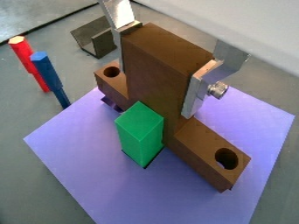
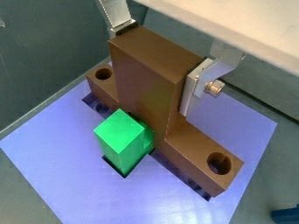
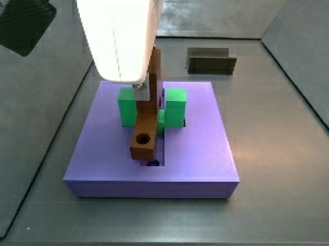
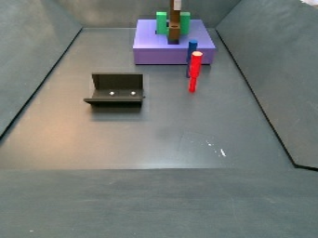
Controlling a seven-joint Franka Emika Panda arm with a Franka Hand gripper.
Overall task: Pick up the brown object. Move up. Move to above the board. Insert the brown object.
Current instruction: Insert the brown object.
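The brown object (image 1: 158, 79) is an orange-brown bar with an upright thick cross part and a round hole near each end. It is held above the groove of the lavender board (image 1: 70, 149), next to the green block (image 1: 142, 131). My gripper (image 1: 163, 57) is above the board, its silver fingers (image 1: 208, 86) shut on the two sides of the upright part. Both wrist views show this: gripper (image 2: 160, 52), brown object (image 2: 152, 83), green block (image 2: 122, 136), board (image 2: 70, 175). In a side view the bar (image 3: 145, 130) is held above the board (image 3: 193, 154) between the green arms (image 3: 174, 108).
The dark fixture (image 4: 115, 89) stands on the grey floor away from the board (image 4: 174, 51), and also shows in a wrist view (image 1: 93, 37). A red peg (image 1: 24, 57) and a blue peg (image 1: 49, 80) stand close beside the board. Grey walls enclose the floor.
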